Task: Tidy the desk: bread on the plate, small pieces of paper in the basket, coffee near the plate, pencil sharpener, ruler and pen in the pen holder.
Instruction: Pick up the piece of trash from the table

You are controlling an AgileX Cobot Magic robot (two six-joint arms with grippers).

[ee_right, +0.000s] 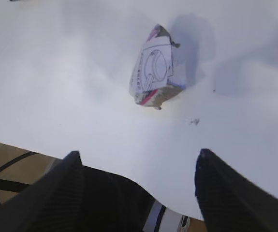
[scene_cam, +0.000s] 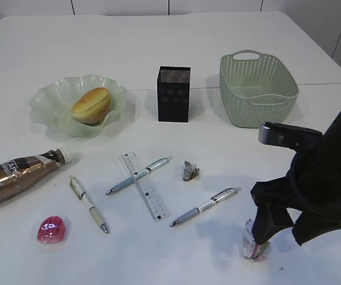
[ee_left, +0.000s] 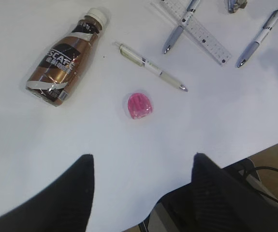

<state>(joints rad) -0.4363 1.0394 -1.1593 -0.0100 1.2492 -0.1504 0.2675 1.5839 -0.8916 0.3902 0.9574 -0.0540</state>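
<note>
Bread (scene_cam: 91, 105) on plate (scene_cam: 47, 102): done. Rest left.

Coffee (scene_cam: 17, 174) lies on tabletop (scene_cam: 217, 41) near plate's front-left, on its side; maybe close enough, judgement.

Sharpener (scene_cam: 51, 229), ruler (scene_cam: 144, 185), three pens (scene_cam: 139, 174) (scene_cam: 89, 203) (scene_cam: 206, 206) all on tabletop; holder (scene_cam: 174, 94) not yet filled.

Two paper scraps (scene_cam: 190, 171) (scene_cam: 254, 243) on tabletop; basket (scene_cam: 258, 89) looks empty.

Right claw (scene_cam: 264, 234) spread wide, low just beside near scrap, nothing held. Left claw (ee_left: 141, 193) wide, empty, above sharpener area.
</note>
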